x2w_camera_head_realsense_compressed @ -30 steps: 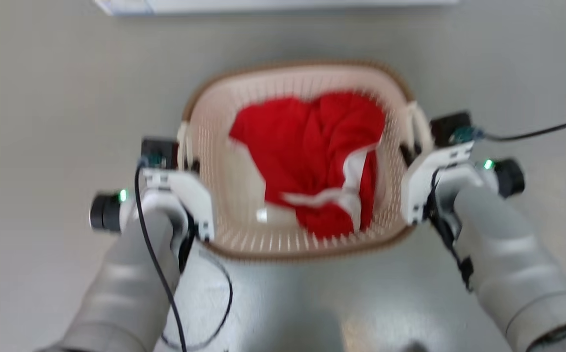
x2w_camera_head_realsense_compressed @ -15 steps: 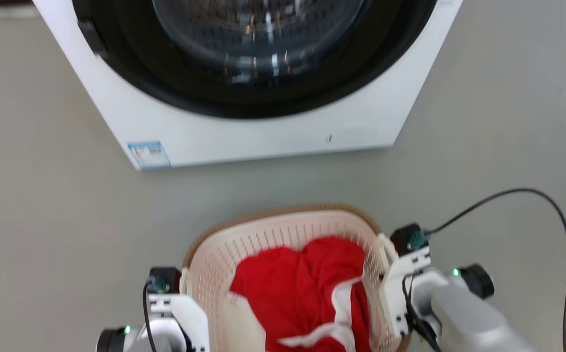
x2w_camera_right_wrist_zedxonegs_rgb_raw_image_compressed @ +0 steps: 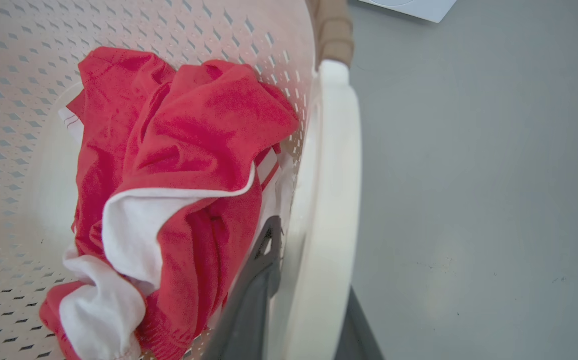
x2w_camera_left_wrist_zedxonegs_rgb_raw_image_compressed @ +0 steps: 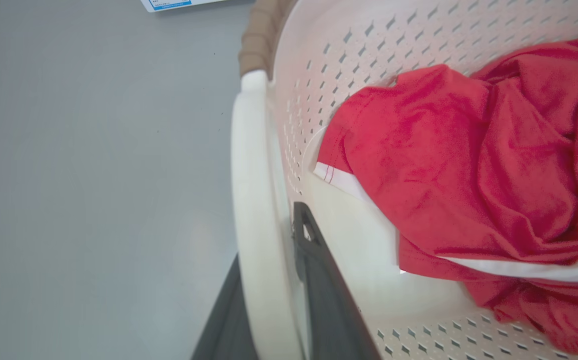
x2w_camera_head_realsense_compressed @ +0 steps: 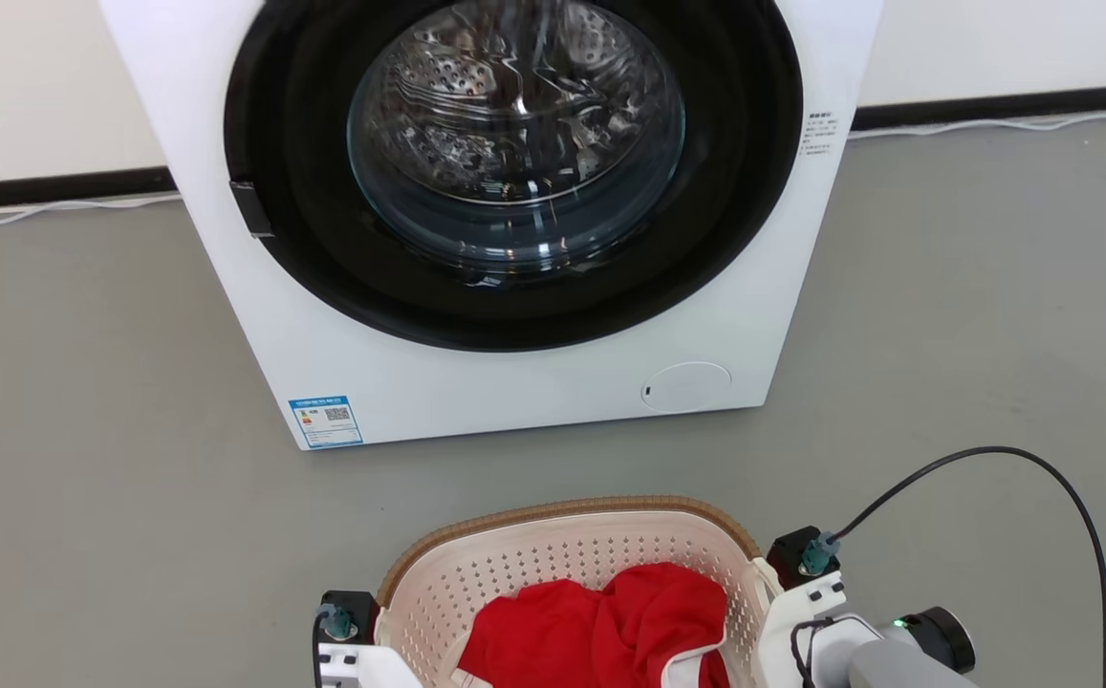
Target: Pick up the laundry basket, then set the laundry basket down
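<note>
Now the camera has risen, revealing the washing machine (x2w_camera_head_realsense_compressed: 514, 382); the laundry basket (x2w_camera_head_realsense_compressed: 553, 559) stays near its front, left gripper (x2w_camera_left_wrist_zedxonegs_rgb_raw_image_compressed: 269, 250) and right gripper (x2w_camera_right_wrist_zedxonegs_rgb_raw_image_compressed: 311, 260) jaws clamped on its handles (x2w_camera_left_wrist_zedxonegs_rgb_raw_image_compressed: 249, 200), ready for lowering.

- The head camera has tilted up. The washing machine (x2w_camera_head_realsense_compressed: 476, 392) was only a thin strip at the top a second ago and now shows most of its round door (x2w_camera_head_realsense_compressed: 514, 143), with the wall (x2w_camera_head_realsense_compressed: 27, 86) behind it.
- The laundry basket (x2w_camera_head_realsense_compressed: 562, 554) now lies at the bottom edge of the head view, its near half cut off.
- The left gripper (x2w_camera_head_realsense_compressed: 361, 626) and right gripper (x2w_camera_head_realsense_compressed: 777, 597) have dropped to that edge too.
- The earlier blur has cleared.
</note>
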Controlling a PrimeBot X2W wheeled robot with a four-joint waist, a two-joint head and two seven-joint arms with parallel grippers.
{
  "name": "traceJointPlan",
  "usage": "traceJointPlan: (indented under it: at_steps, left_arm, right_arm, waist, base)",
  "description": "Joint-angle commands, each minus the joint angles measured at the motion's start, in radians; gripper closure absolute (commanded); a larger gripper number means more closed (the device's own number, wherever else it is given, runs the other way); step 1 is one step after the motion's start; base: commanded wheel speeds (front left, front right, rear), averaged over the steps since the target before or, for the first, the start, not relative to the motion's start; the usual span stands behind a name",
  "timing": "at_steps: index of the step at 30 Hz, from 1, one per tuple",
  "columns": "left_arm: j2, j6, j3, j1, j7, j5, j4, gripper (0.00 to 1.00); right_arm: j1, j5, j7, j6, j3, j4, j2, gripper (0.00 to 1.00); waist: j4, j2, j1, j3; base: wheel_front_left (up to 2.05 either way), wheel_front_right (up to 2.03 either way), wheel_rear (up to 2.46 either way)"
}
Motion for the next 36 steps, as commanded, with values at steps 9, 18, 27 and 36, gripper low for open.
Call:
traceJointPlan:
  at_steps: [9,18,27,36]
  left_arm:
    - [0.021,0.016,-0.034,-0.031,-0.02,-0.041,-0.02,1.0]
    - [0.021,0.025,-0.078,-0.033,-0.027,-0.084,-0.015,1.0]
    - [0.021,0.03,-0.112,-0.036,-0.035,-0.122,-0.007,1.0]
    - [0.021,0.033,-0.147,-0.039,-0.04,-0.163,-0.015,1.0]
  right_arm:
    - [0.024,0.019,0.017,0.018,0.055,-0.022,0.017,1.0]
    - [0.018,0.038,0.007,0.018,0.076,-0.018,0.017,1.0]
    - [0.013,0.05,0.004,0.018,0.093,-0.006,0.017,1.0]
    - [0.012,0.06,0.001,0.018,0.106,-0.007,0.017,1.0]
  waist:
    - [0.018,-0.0001,0.0,-0.029]
    - [0.032,-0.0001,0.0,-0.044]
    - [0.029,-0.0001,0.0,-0.049]
    - [0.024,-0.0001,0.0,-0.045]
  base:
    - [0.0,0.0,0.0]
    - [0.0,0.0,0.0]
    - [0.0,0.0,0.0]
    - [0.0,0.0,0.0]
